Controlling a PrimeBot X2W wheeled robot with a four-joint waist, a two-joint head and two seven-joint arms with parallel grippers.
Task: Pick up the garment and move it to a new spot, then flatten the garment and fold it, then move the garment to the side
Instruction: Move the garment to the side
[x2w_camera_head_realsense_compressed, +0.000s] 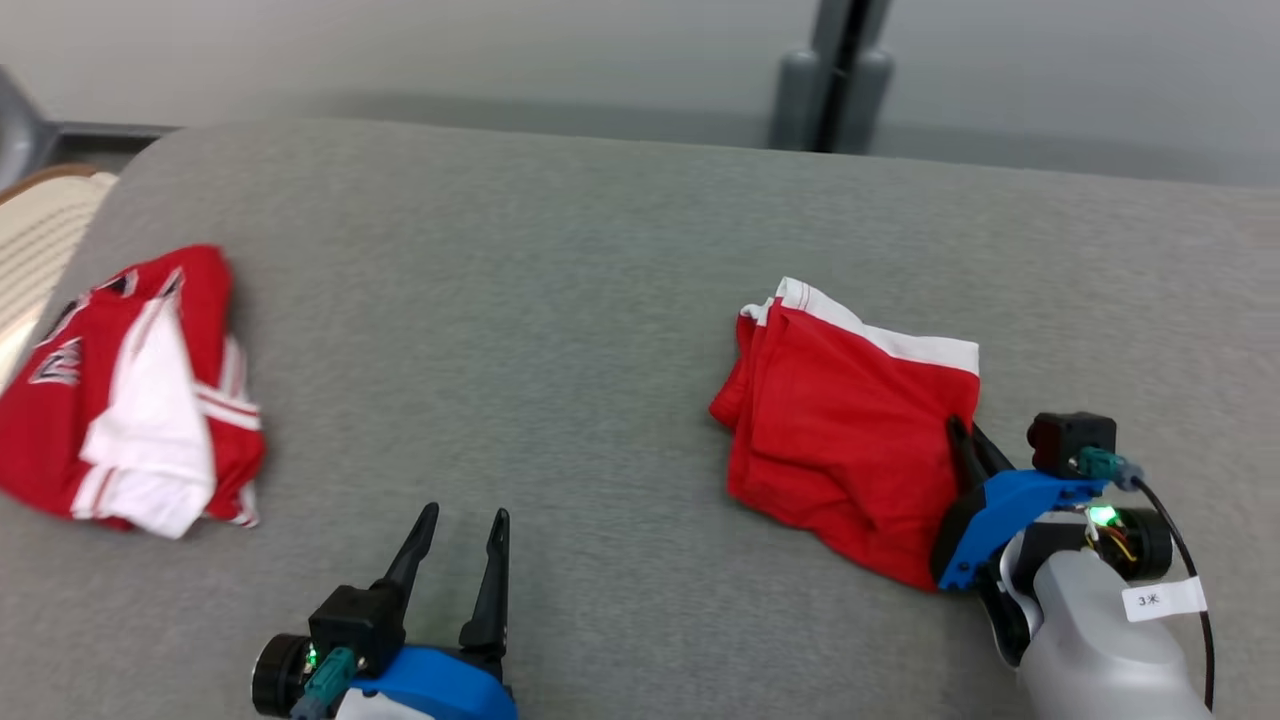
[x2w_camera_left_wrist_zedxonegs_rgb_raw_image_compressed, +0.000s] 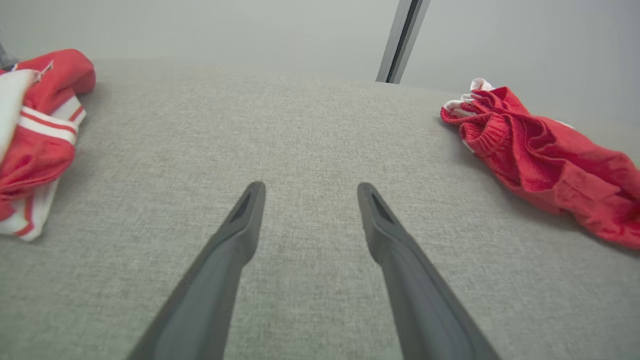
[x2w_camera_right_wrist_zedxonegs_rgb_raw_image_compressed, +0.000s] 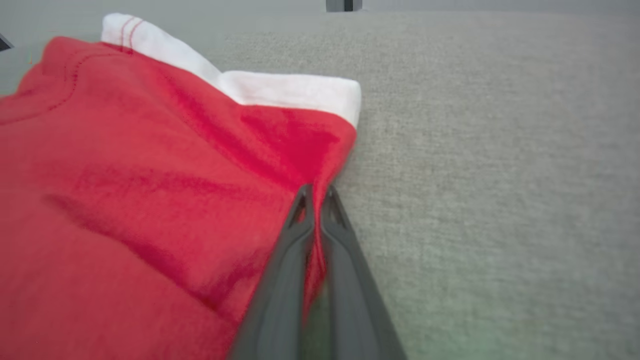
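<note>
Right of centre on the grey fabric table (x2w_camera_head_realsense_compressed: 560, 300), the folded red cloth garment with white band (x2w_camera_head_realsense_compressed: 840, 430) is clamped by the right gripper (x2w_camera_head_realsense_compressed: 962, 432); the left gripper (x2w_camera_head_realsense_compressed: 466, 512) is held apart. The move aside is judged in hand; a low drag is needed.

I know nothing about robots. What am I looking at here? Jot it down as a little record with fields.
Surface: grey woven fabric surface
Right side: right gripper shut on the edge of the red cloth garment with a white band
Left side: left gripper open, over bare fabric, holding nothing
Also there: crumpled red-and-white striped garment, at the robot's far left
</note>
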